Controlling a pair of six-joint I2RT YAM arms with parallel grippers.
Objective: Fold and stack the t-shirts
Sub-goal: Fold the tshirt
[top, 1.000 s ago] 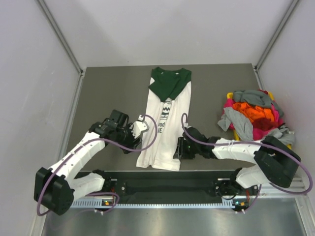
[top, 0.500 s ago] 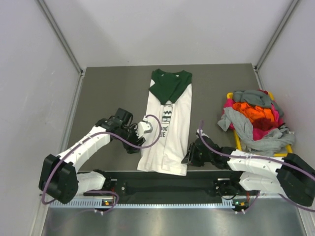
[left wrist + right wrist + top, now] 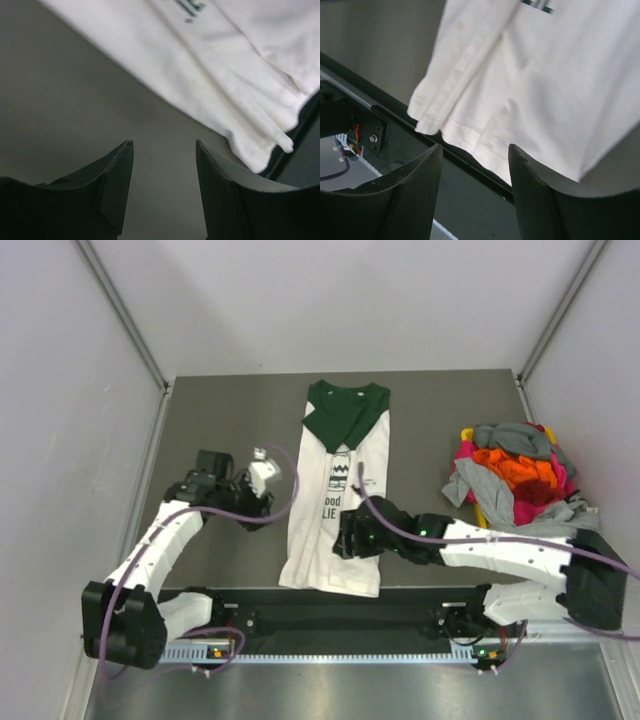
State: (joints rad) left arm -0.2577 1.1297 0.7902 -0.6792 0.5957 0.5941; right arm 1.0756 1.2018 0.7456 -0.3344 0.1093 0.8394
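Observation:
A white t-shirt (image 3: 338, 510) with black print and dark green sleeves lies folded into a long strip down the middle of the table, collar at the far end. My left gripper (image 3: 264, 466) is open and empty over bare table just left of the shirt. In the left wrist view (image 3: 164, 145) the shirt (image 3: 225, 75) lies up and to the right. My right gripper (image 3: 346, 539) is open and empty above the shirt's lower right part. In the right wrist view (image 3: 475, 147) the shirt's hem (image 3: 485, 115) lies ahead of the fingers. Other t-shirts (image 3: 512, 475), grey, orange, pink and red, are piled at the right.
The pile sits in a yellow bin (image 3: 480, 512) by the right wall. The table's front edge with a black rail (image 3: 330, 615) runs just below the shirt's hem; the rail also shows in the right wrist view (image 3: 395, 120). Grey walls close in left and right.
My left gripper has moved slightly toward the far side, still beside the shirt's left edge. My right gripper has swung left from beside the hem to above the shirt's lower part.

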